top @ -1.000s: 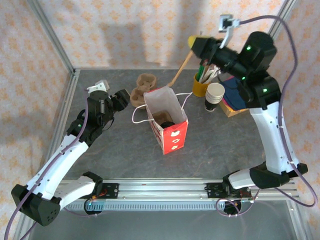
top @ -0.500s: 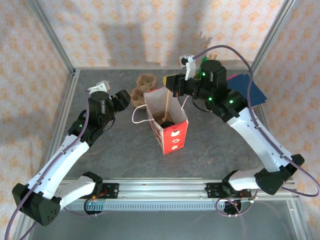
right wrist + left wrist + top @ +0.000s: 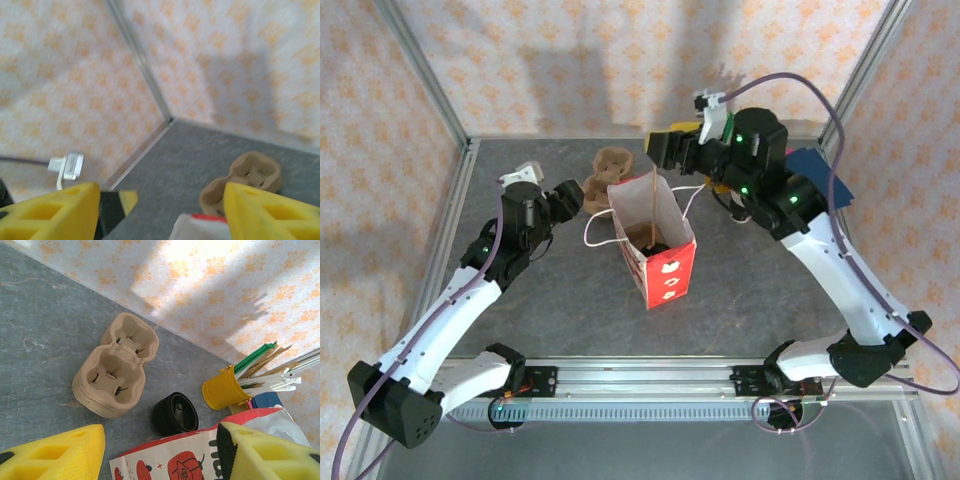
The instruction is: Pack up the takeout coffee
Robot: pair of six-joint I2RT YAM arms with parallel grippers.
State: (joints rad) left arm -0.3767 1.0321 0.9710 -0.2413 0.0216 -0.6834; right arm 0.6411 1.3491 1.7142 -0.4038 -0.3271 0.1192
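A red and white paper bag stands open mid-table, its printed side low in the left wrist view. Low inside it lies a dark round shape, which looks like the lidded takeout coffee. A wooden stirrer leans upright in the bag. My right gripper hovers over the bag's back edge, open with nothing between its yellow fingers. My left gripper hangs left of the bag, also open and empty.
A brown cardboard cup carrier lies behind the bag. A stack of black lids lies on its side beside it. A yellow cup of stirrers stands at the back right, near a blue item. Metal frame rails edge the table.
My right arm swung from the yellow cup at the back right over to the bag carrying the wooden stirrer, then opened. The stirrer now stands in the bag. The left arm stayed still.
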